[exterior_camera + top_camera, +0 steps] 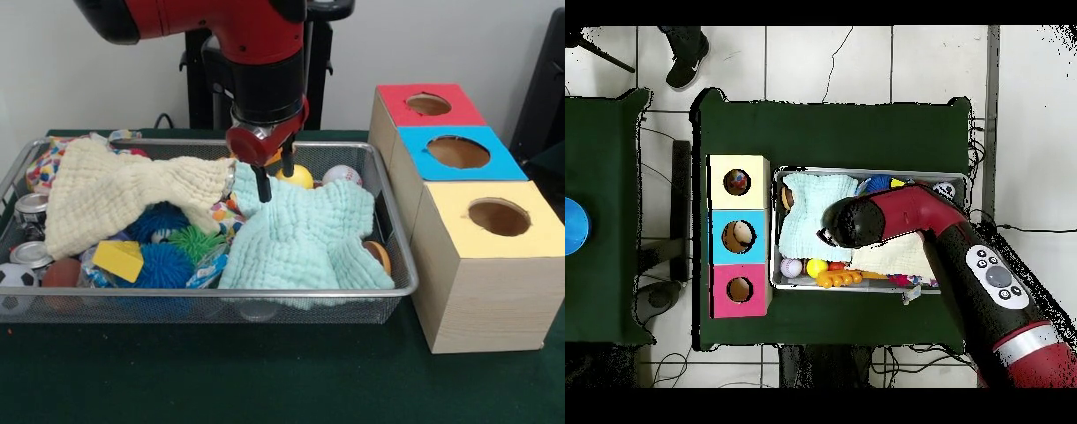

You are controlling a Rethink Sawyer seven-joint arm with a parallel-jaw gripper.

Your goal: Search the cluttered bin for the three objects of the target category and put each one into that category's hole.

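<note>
Wire bin sits at left, on the green table. Left to right inside: cans, cream cloth, blue spiky balls under it, mint cloth, yellow ball, baseball. Gripper hangs over the mint cloth, fingers parted, tips at the fabric, nothing gripped. At right, yellow box, blue box, red box, each holed.

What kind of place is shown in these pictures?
Probably a robotics lab. A red robot arm works at a green-covered table holding a wire bin of toys and cloths, beside three wooden sorting boxes. Cables lie on the tiled floor.
</note>
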